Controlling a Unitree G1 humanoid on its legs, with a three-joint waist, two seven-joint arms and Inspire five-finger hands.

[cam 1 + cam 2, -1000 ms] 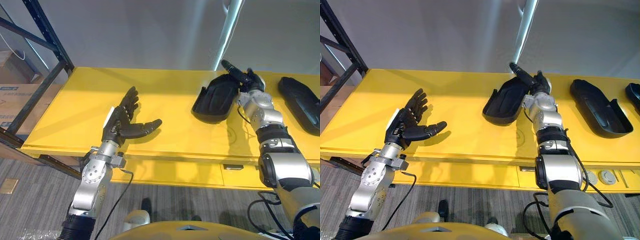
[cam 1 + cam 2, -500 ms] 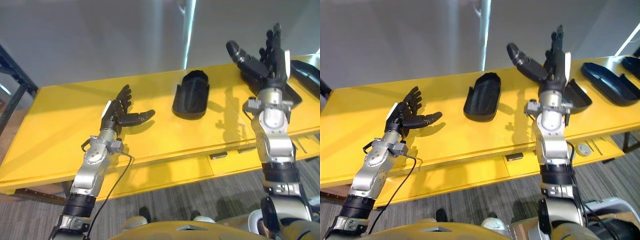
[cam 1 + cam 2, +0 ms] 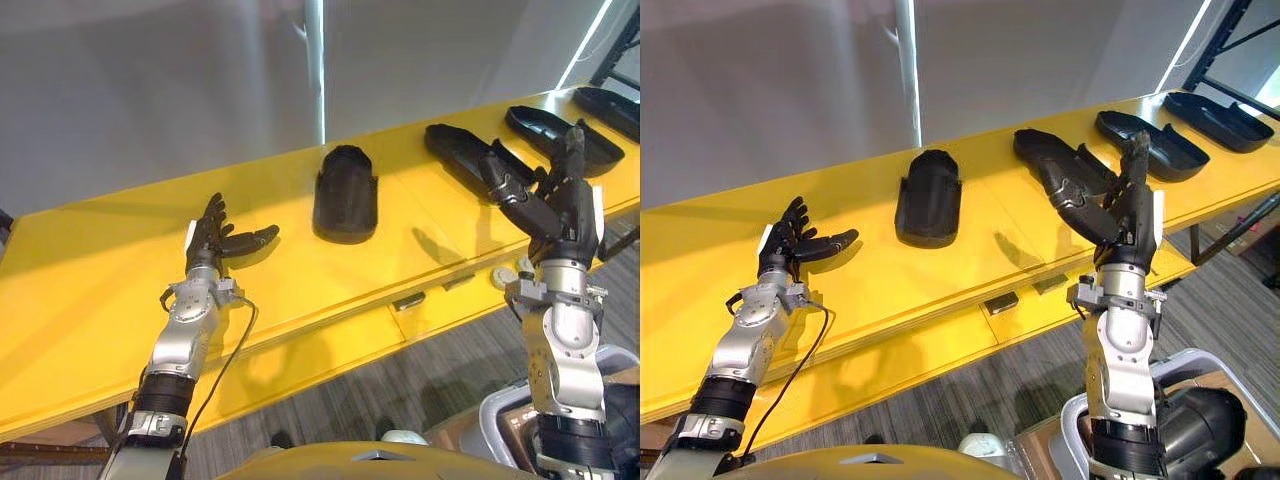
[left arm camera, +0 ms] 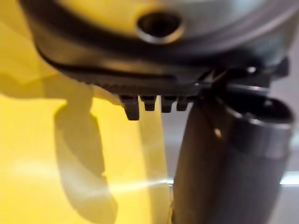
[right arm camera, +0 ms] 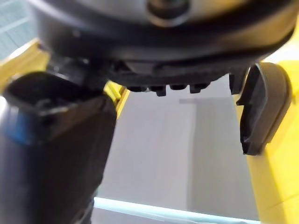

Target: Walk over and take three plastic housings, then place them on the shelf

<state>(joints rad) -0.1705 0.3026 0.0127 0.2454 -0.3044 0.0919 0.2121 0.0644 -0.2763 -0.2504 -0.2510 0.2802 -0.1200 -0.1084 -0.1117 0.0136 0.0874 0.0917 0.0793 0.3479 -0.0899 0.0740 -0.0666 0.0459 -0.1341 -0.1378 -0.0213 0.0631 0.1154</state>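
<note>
While your left hand (image 3: 208,241) hovers spread over the bench (image 3: 85,285), your right hand (image 3: 568,212) stands splayed and empty; black plastic housings (image 3: 345,195) line the rear edge.

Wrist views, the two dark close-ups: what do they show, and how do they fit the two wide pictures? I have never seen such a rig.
This is a humanoid robot with two arms. The wide pictures come from a stereo camera on its head, looking down; each close-up comes from a camera on one wrist, so that hand's dark bulk crowds it. The left hand is open over the yellow surface. The right hand is raised, open. Neither holds anything. On the surface lies a black plastic housing, with more housings in a row towards the robot's right.
</note>
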